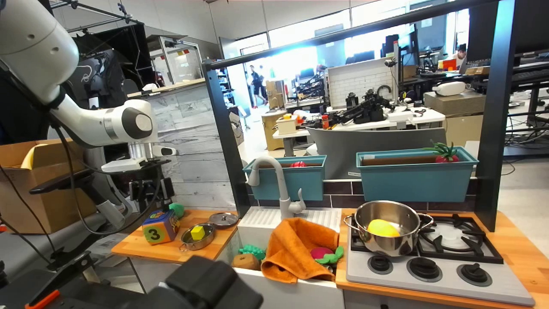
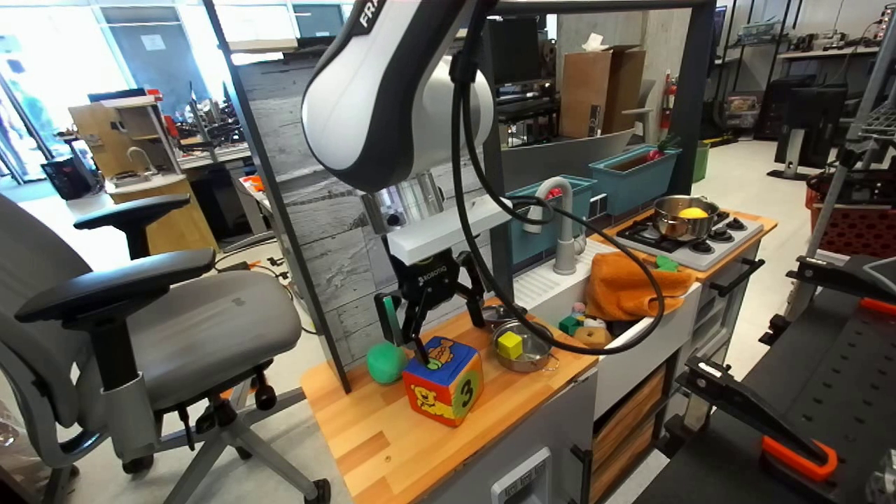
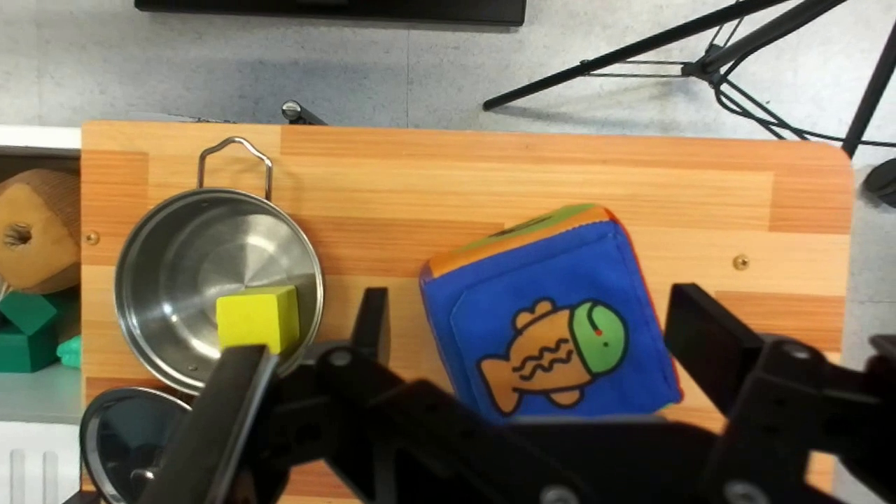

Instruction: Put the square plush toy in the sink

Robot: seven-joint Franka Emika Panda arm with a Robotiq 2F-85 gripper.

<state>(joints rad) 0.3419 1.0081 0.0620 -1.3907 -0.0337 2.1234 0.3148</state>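
Note:
The square plush toy [image 1: 160, 228] is a fabric cube on the wooden counter, with an orange side bearing a green patch and a 3. In an exterior view it [image 2: 446, 386] shows a red bear side and a blue top; the wrist view shows a fish on that top [image 3: 539, 336]. My gripper [image 3: 535, 325] is open above the cube, one finger on either side, with gaps visible. It also shows in both exterior views [image 1: 151, 194] [image 2: 451, 336]. The white sink [image 1: 296, 296] lies beside this counter, under a curved grey tap [image 1: 276, 180]; it also shows here [image 2: 647, 350].
A small steel pan [image 3: 210, 231] with a yellow block [image 3: 252, 318] stands between cube and sink, beside a lid [image 3: 129, 434]. A green ball [image 2: 386, 362] is behind the cube. An orange cloth [image 1: 296, 249] and several toys fill the sink. A silver pot [image 1: 386, 244] is on the stove.

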